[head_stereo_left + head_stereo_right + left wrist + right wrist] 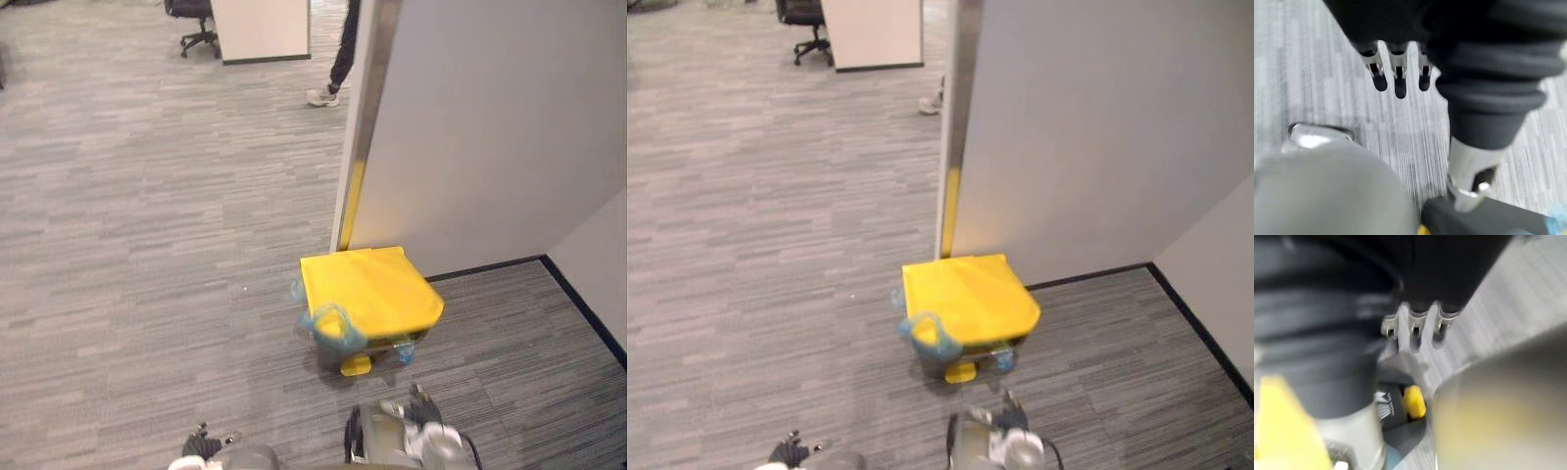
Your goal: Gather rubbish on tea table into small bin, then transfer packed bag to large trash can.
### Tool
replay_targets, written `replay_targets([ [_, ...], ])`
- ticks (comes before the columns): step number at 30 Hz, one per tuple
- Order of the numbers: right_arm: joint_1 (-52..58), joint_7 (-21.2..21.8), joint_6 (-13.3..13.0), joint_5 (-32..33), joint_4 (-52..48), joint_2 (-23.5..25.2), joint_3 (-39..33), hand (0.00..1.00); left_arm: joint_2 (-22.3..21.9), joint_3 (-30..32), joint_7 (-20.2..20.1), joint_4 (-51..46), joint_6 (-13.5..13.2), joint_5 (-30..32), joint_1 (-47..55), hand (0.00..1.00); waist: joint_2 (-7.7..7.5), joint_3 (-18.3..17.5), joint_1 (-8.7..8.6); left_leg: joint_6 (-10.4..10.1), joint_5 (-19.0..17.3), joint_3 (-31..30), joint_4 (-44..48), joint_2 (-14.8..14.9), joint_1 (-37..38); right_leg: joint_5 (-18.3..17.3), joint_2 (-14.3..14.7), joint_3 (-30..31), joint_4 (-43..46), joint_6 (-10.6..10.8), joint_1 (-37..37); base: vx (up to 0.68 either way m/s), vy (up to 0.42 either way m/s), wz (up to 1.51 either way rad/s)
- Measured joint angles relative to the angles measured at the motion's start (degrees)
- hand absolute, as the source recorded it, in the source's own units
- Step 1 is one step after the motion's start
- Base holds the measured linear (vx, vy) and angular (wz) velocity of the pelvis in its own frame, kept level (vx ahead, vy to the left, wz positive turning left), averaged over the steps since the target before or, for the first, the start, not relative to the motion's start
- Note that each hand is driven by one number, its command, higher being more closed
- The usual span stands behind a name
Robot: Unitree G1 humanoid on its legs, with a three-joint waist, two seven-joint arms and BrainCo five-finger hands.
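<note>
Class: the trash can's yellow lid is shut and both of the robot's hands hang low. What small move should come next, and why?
Probably ease the right hand toward the blue bag loop. The loop hangs outside the shut yellow lid, and that hand looks nearer to it than the left hand. Both hands appear empty.

We get both eye views from the head, looking steeply down from well above the grey carpet (147,245) at the yellow-lidded bin (370,290) beside the white partition (470,127); the two share nearly the whole scene, seen from slightly apart. Each wrist view sits very close behind its own hand, left hand (1399,78) and right hand (1415,330), facing along it down to the carpet. The right wrist view shares the bin's yellow pedal (1414,401) with the eye views, the left wrist view a corner of its dark base (1484,220).
</note>
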Motion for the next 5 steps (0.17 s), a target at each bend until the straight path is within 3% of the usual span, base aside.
replay_targets([
  [1, 0.1, -0.2, -0.1, -0.2, 0.2, -0.1, -0.4, 0.0, -0.5, 0.1, 0.0, 0.3, -0.2, 0.0, -0.2, 0.0, 0.1, -0.5, -0.05, 0.6, 0.4, 0.1, -0.6, 0.3, -0.2, 1.1, 0.7, -0.1, -1.8, -0.5, 0.3, -0.05, -0.028, -0.22],
  [2, 0.1, -0.3, 0.0, -0.2, 1.2, -0.2, -0.8, 0.0, -2.1, 0.1, 0.0, 1.0, -0.3, 0.0, -1.0, 0.0, 0.41, -1.8, -0.36, 3.0, 1.9, 0.7, -2.2, 0.2, 0.0, 2.9, 1.1, -0.1, -4.4, -0.6, 0.9, -0.05, -0.009, -0.04],
  [3, 0.1, -0.4, 0.0, -0.2, 2.1, 0.0, -1.6, 0.0, -3.7, 0.1, 0.0, 0.9, -0.4, 0.4, -1.3, 0.0, 0.47, -2.7, -0.53, 3.4, 3.0, 0.7, -3.9, 0.1, 0.2, 4.0, 1.4, 0.1, -6.0, -0.5, 0.9, -0.04, 0.01, -0.06],
  [5, -0.7, -0.5, 0.1, -0.2, 3.7, -0.2, -1.9, 0.0, -4.1, -0.5, -0.2, 1.0, -0.6, 0.4, -1.8, 0.0, 0.86, -3.3, -0.58, 2.5, 4.0, 0.9, -5.8, 0.1, 0.6, 5.3, 1.6, 0.2, -7.9, -0.2, 1.1, -0.06, 0.024, -0.04],
])
